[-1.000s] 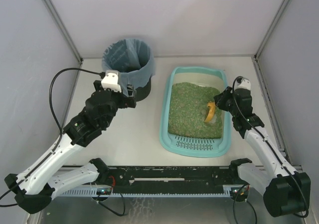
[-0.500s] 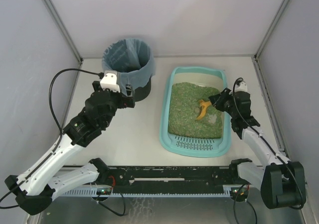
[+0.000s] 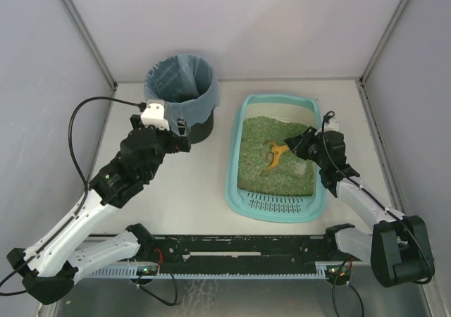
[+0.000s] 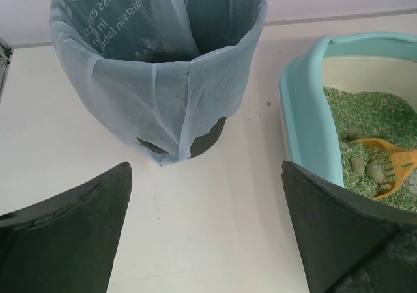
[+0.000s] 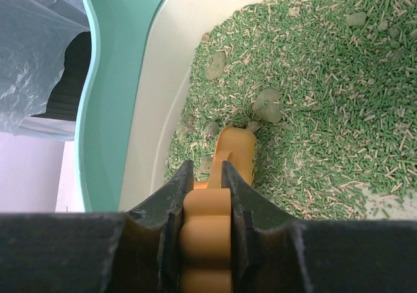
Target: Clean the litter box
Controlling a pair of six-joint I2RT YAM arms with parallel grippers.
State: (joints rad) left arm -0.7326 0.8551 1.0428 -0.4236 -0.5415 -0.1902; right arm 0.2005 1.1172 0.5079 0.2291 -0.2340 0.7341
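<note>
Orange scoop (image 3: 273,155), clamped in the right gripper (image 5: 205,170), works mid-box among clumps (image 5: 267,104) littering the litter box (image 3: 232,183); left gripper (image 4: 205,176) gapes empty near the bin (image 4: 156,78); clearing judged unfinished.

Left tool (image 4: 205,176) agape, right tool (image 5: 205,170) clenched

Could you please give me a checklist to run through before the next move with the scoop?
1. Grip: right end effector shut on the scoop handle: ok.
2. Scoop head down in the litter, among clumps: ok.
3. Clumps actually resting on the scoop: cannot tell.
4. Bin open on top, bag folded over its rim: ok.
5. Left end effector open, apart from bin and litter box: ok.
</note>
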